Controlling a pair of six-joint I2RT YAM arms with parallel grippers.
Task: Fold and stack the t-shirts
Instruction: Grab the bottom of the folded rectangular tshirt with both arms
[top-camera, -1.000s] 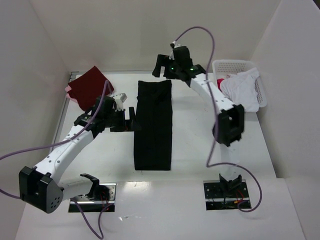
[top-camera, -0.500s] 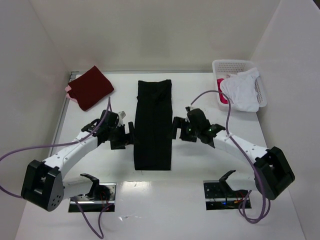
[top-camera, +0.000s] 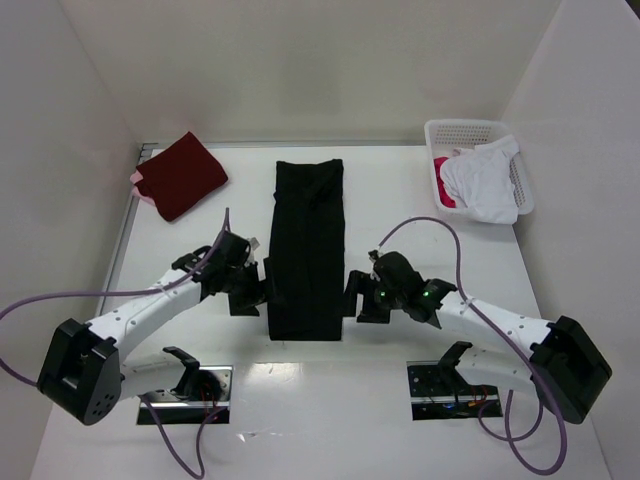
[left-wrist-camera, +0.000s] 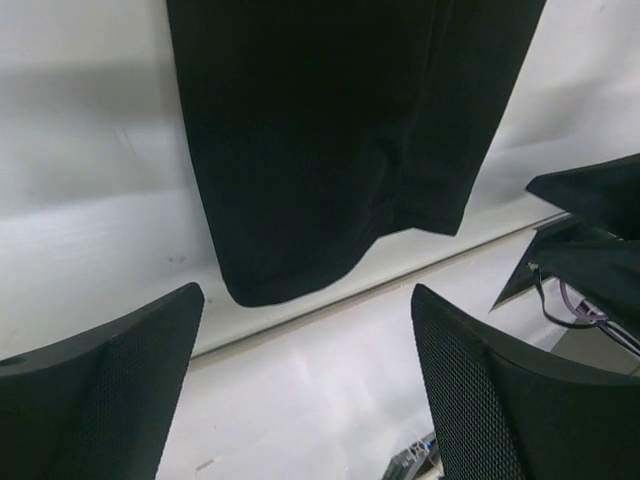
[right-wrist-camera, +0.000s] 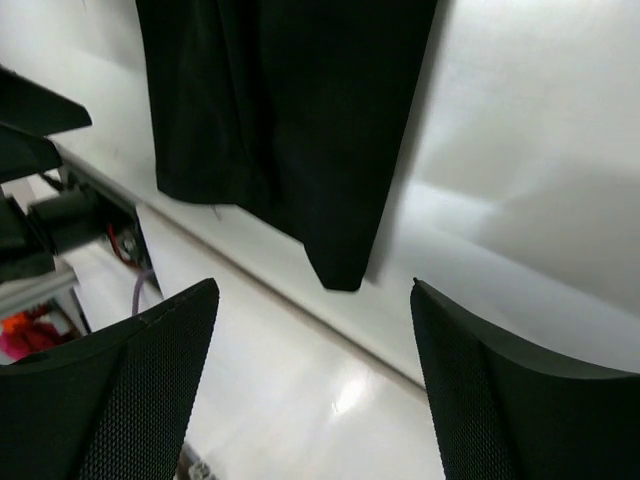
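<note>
A black t-shirt (top-camera: 308, 245), folded into a long narrow strip, lies lengthwise in the middle of the table. My left gripper (top-camera: 258, 288) is open and empty just off the strip's left edge near its near end. My right gripper (top-camera: 360, 296) is open and empty just off its right edge, at about the same height. The left wrist view shows the strip's near corner (left-wrist-camera: 300, 200) ahead of the jaws; the right wrist view shows the other near corner (right-wrist-camera: 330, 180). A folded dark red t-shirt (top-camera: 180, 172) lies at the back left on a pink one (top-camera: 137, 180).
A white perforated basket (top-camera: 462, 130) stands at the back right with a white t-shirt (top-camera: 482, 180) draped over it and a pink or red one (top-camera: 441, 182) inside. The arm bases (top-camera: 185, 385) sit at the near table edge. White walls enclose the table.
Both grippers have moved toward the near end of the black strip. The right arm swung from the far end of the table down to the strip's right side. The shirt has not moved.
</note>
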